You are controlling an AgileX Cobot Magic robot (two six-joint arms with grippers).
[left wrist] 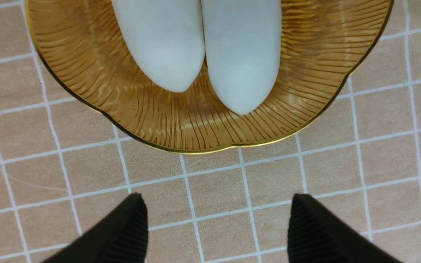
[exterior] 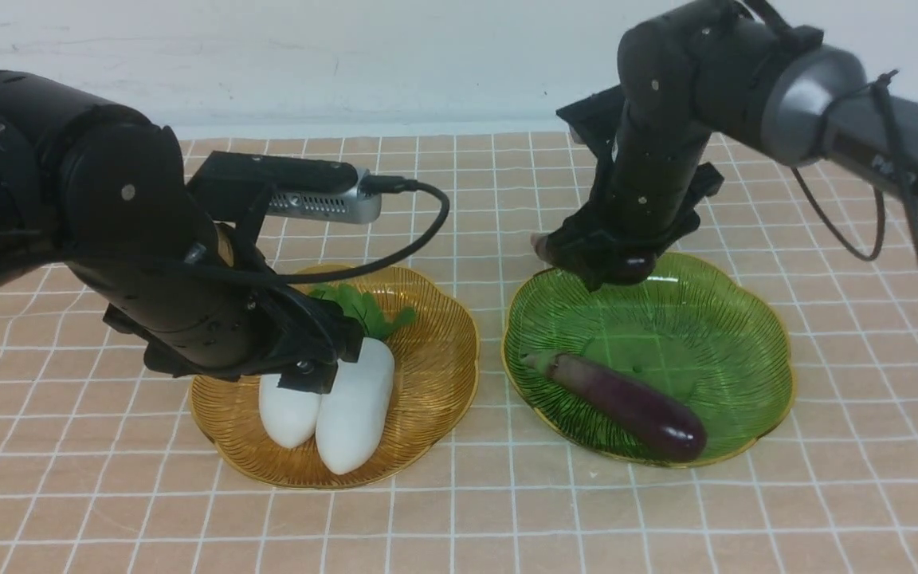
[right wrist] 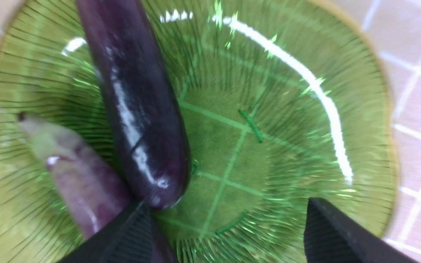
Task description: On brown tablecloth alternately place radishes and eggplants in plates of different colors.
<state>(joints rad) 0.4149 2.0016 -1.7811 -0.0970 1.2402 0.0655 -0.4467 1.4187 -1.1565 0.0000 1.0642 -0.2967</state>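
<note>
The left gripper (left wrist: pixel 217 199) stands wide with nothing between its ribbed fingers (left wrist: pixel 130 226). In the front view it hangs above the amber plate (exterior: pixel 435 359), over the middle of the two radishes (exterior: pixel 355 402). These lie side by side and touching in that plate, green tops toward 12 o'clock and white tips toward 6 o'clock. The right gripper (right wrist: pixel 227 202) is also spread wide and clamps nothing. It hovers low over the green plate (exterior: pixel 746 351) at about its 11 o'clock rim. The rounded end of an eggplant (right wrist: pixel 141 109) sits just beside one finger, not pinched between the two; whether it touches that finger I cannot tell. A second eggplant (exterior: pixel 626 402) lies inside the green plate, stem cap near 9 o'clock and blunt end near 5 o'clock. The amber plate sits at the green plate's 9 o'clock, near it but apart, and both rest on the brown tablecloth (exterior: pixel 507 510).
</note>
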